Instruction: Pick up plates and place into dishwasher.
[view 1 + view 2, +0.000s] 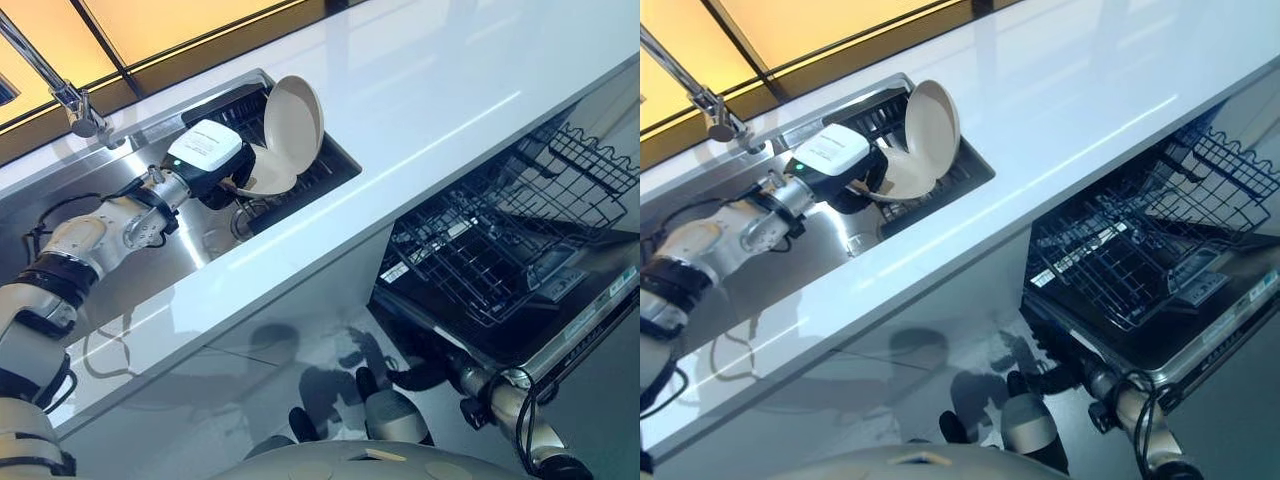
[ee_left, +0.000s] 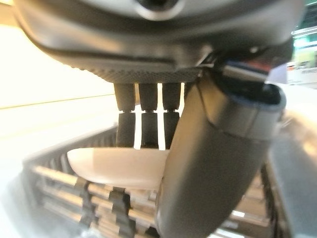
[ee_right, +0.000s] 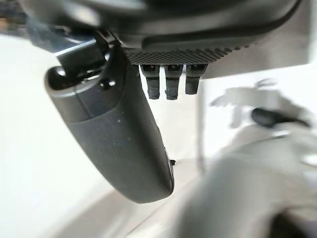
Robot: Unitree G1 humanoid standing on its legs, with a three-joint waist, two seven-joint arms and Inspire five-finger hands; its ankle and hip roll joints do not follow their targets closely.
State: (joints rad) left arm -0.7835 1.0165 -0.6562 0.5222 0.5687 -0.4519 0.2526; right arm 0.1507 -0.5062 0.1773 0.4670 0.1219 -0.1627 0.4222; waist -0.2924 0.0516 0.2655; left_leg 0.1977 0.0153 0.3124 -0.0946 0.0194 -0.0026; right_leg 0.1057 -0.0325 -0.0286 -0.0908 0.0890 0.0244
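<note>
Two cream plates stand in a dark rack [image 1: 325, 172] at the far end of the sink. The taller plate [image 1: 295, 118] is upright on its edge. A second plate [image 1: 272, 178] leans just below it, and my left hand [image 1: 222, 182] has reached in from the sink side to its rim. In the left wrist view the plate's rim [image 2: 114, 166] lies between the fingers [image 2: 148, 124] behind it and the thumb [image 2: 213, 163] in front, pinched. My right hand [image 3: 119, 139] hangs low by the open dishwasher, fingers straight, holding nothing.
The steel sink [image 1: 195, 245] has a tap [image 1: 72, 100] at its far left. A white counter [image 1: 450, 90] runs to the right. Below it the dishwasher door [image 1: 585, 315] is down, with the wire rack [image 1: 500, 240] pulled out.
</note>
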